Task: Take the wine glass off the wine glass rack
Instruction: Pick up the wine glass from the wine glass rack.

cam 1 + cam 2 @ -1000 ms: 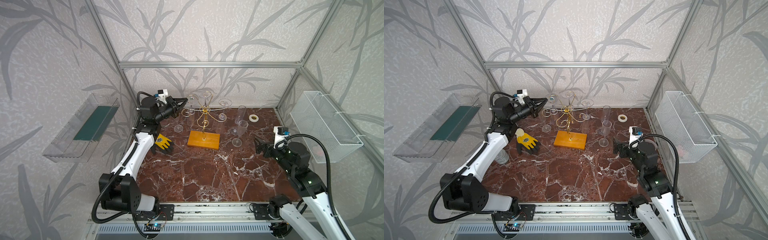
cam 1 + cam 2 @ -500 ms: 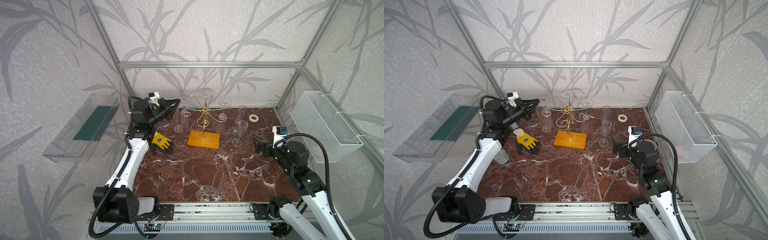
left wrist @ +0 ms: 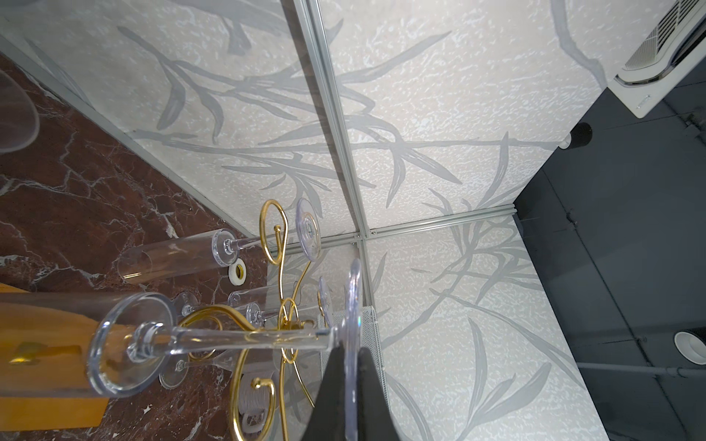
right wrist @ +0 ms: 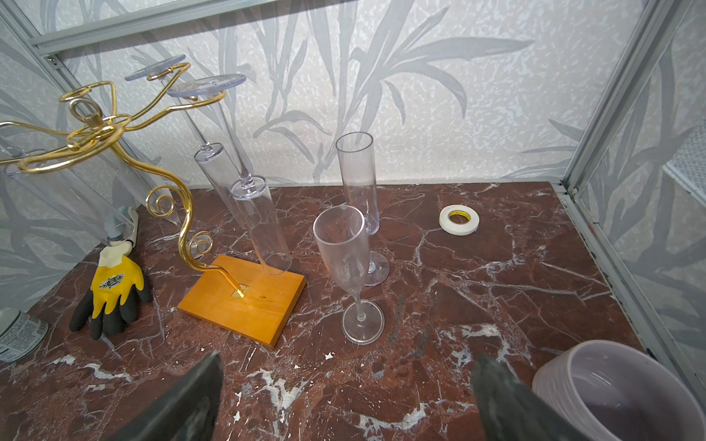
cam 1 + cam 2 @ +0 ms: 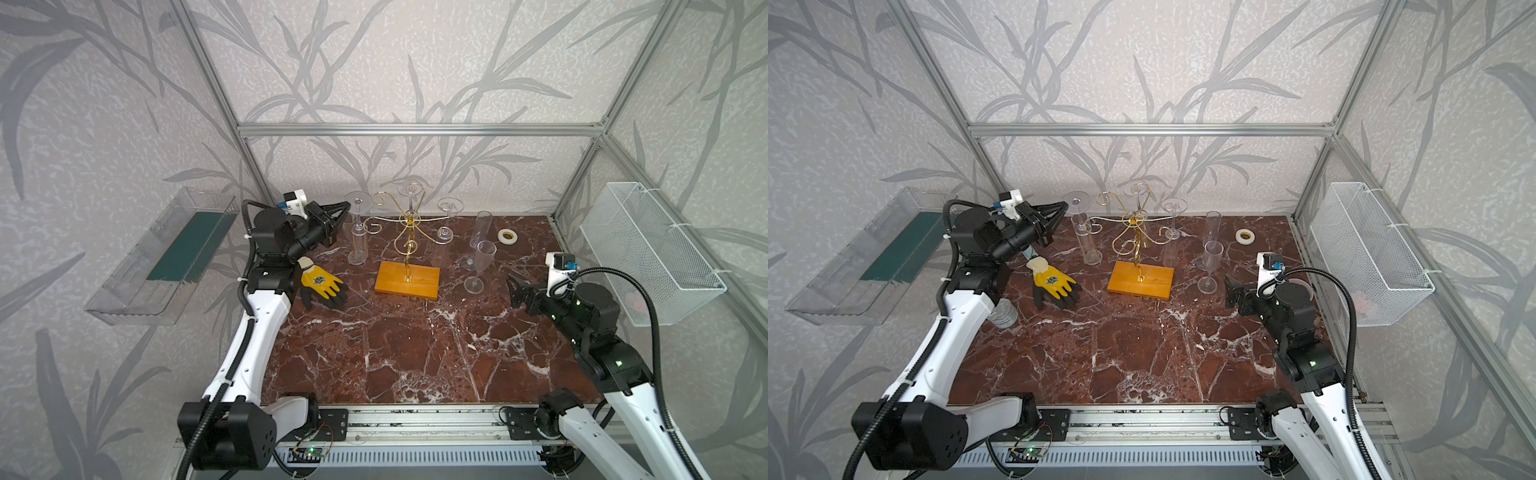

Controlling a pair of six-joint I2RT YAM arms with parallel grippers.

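The gold wire wine glass rack (image 5: 409, 226) stands on its orange wooden base (image 5: 407, 279) at the back middle of the marble table. A clear wine glass (image 5: 358, 239) hangs upside down just left of the rack's left arm end. My left gripper (image 5: 347, 205) is shut on its foot disc, and in the left wrist view the black fingertips (image 3: 332, 382) clamp the disc's edge. Two more glasses (image 5: 445, 220) hang on the rack. My right gripper (image 5: 513, 291) hovers open near the table's right side, with nothing between its fingers (image 4: 191, 401).
Two flutes (image 5: 482, 259) stand upright right of the rack, with a tape roll (image 5: 508, 236) behind them. A yellow and black glove (image 5: 322, 284) lies left of the base. A lilac pot (image 4: 611, 393) sits by my right gripper. A wire basket (image 5: 648, 249) hangs on the right wall.
My left arm has drawn back to the left, carrying the glass by its foot away from the rack's stem. The right arm has hardly moved.
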